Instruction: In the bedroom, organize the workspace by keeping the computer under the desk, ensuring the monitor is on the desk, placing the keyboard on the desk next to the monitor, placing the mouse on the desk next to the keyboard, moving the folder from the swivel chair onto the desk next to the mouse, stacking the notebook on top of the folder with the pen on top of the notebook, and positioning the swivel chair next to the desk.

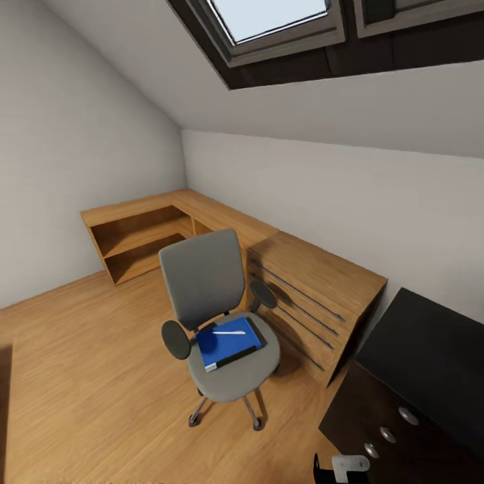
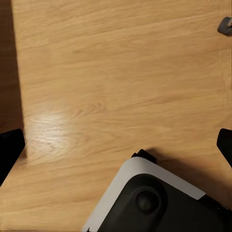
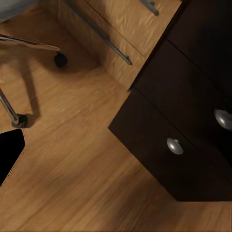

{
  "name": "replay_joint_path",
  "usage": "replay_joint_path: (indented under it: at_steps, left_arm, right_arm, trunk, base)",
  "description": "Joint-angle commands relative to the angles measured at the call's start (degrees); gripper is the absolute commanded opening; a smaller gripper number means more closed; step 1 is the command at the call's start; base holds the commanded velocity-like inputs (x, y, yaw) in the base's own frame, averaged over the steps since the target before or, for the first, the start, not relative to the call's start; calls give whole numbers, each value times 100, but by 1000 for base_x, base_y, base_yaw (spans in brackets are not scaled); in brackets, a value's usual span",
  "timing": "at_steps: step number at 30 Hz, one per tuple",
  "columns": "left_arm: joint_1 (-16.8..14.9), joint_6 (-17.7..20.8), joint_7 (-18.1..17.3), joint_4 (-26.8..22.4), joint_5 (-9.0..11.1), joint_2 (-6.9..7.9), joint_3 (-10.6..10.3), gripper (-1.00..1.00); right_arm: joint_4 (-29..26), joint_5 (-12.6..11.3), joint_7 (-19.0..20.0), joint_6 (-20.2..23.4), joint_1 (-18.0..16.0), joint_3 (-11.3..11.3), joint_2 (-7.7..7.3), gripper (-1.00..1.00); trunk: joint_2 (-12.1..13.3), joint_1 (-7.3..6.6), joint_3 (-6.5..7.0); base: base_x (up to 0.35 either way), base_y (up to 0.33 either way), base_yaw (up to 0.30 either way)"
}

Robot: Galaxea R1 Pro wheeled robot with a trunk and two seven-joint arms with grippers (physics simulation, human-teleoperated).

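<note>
Attic bedroom, oak floor [image 1: 81, 376]: the swivel chair [image 1: 212, 302] stands at centre, folder [image 1: 232, 344], notebook [image 1: 227, 339] and pen [image 1: 229, 332] on its seat, wooden desk [image 1: 316, 282] at 2 o'clock. Left gripper [image 2: 116, 147] hangs spread over floor; right gripper's [image 3: 10, 154] grip cannot be told.

Held the left gripper [image 2: 116, 150] pointing downward, dark fingers [image 2: 10, 154] spread wide to opposite edges of the left wrist view. Kept it above the base [image 2: 159, 203], white-rimmed and dark on top. Showed the right gripper [image 3: 11, 155] as one dark finger in the right wrist view, spread impossible to tell. Caught a grey-and-black arm [image 1: 341, 468] part at the head view's bottom edge.
</note>
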Motion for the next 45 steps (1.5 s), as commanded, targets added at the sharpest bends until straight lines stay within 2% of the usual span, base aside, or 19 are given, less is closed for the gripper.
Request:
replay_joint_path:
  at_steps: [1, 33, 45]
  left_arm:
    - [-2, -16, 28, -10, 33, 3, -49, 100]
    - [-2, -1, 3, -10, 15, 2, -94, 100]
    - [-2, -9, -7, -10, -2, 6, -96, 100]
  right_arm:
    - [2, -47, -21, -18, -4, 53, 0, 100]
    - [2, -4, -21, -42, -4, 75, -1, 100]
    - [22, 29, -16, -182, -4, 90, -7, 100]
  trunk:
    - [-6, 1, -8]
    - [-6, 1, -8]
    - [-6, 1, -8]
  base:
    - [0, 0, 277]
    - [0, 0, 277]
    - [0, 0, 58]
